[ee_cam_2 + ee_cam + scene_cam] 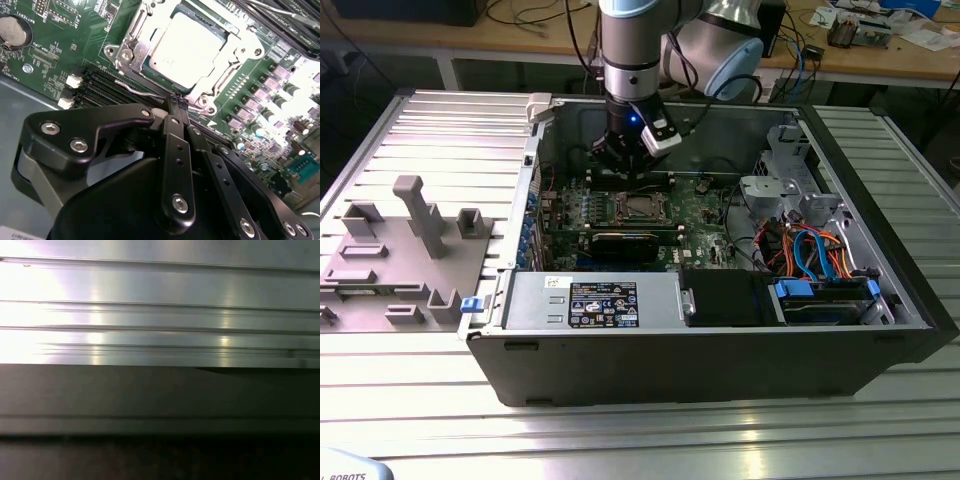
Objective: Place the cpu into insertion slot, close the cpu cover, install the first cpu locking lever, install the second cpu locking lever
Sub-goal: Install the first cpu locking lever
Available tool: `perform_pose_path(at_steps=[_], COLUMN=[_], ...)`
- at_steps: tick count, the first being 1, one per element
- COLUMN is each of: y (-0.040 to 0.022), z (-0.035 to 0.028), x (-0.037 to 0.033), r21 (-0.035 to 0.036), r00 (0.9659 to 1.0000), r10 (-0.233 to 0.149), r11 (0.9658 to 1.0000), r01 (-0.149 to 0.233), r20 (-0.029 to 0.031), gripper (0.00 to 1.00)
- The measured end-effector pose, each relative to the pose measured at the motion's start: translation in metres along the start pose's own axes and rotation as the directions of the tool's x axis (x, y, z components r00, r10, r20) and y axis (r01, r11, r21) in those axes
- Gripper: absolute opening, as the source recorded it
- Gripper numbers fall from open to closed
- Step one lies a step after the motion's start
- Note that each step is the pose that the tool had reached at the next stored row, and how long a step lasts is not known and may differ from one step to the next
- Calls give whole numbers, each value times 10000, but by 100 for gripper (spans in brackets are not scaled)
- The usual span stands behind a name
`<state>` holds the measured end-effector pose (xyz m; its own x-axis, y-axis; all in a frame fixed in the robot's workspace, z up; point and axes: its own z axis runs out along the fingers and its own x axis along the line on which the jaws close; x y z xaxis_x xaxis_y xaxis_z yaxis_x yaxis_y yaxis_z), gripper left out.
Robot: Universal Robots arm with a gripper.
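In the second wrist view the cpu (pixel 187 42), a pale silvery square chip, lies flat in the insertion slot (pixel 202 100) on the green board. The cpu cover (pixel 145 30), a silvery frame, lies down around it, and the chip shows through its window. A thin wire locking lever (pixel 135 89) runs along the socket's near side. My gripper (pixel 178 101) is shut, its black fingertips right at the end of that wire. In the exterior view the gripper (pixel 623 170) hangs inside the open case, just behind the cpu (pixel 638 207).
The open computer case (pixel 880 340) lies on a ribbed metal table (pixel 160 315). A grey labelled power-supply box (pixel 590 300) sits at the front, and a drive cage with blue and orange cables (pixel 815 255) on the exterior view's right. A grey fixture (pixel 410 250) stands outside the case.
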<state>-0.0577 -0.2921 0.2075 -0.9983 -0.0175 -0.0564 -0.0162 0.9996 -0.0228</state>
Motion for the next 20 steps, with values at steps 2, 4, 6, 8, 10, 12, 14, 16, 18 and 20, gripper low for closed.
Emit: perform_pose_path(at_steps=[2, 4, 6, 8, 10, 12, 14, 16, 18, 20], y=[0, 0, 0, 0, -1, 0, -1, -1, -1, -1], z=[17, 34, 44, 56, 66, 73, 77, 80, 85, 87], x=[-16, -36, -55, -74, -89, -97, -104, -114, -137, -153], r21=[0, 1, 0, 1, 3, 1, 0, 2, -1, -1], r00=[10000, 10000, 10000, 10000, 10000, 10000, 10000, 10000, 10000, 10000], r10=[0, 0, -1, -1, -1, -2, -4, -8, -13, -20], r11=[10000, 10000, 10000, 10000, 10000, 10000, 10000, 10000, 10000, 10000], r01=[0, 0, 1, 1, 1, 2, 4, 8, 13, 20], r20=[-1, -2, -1, -1, -3, 0, -1, -2, 0, 0], gripper=[11, 11, 11, 11, 11, 11, 11, 11, 11, 11])
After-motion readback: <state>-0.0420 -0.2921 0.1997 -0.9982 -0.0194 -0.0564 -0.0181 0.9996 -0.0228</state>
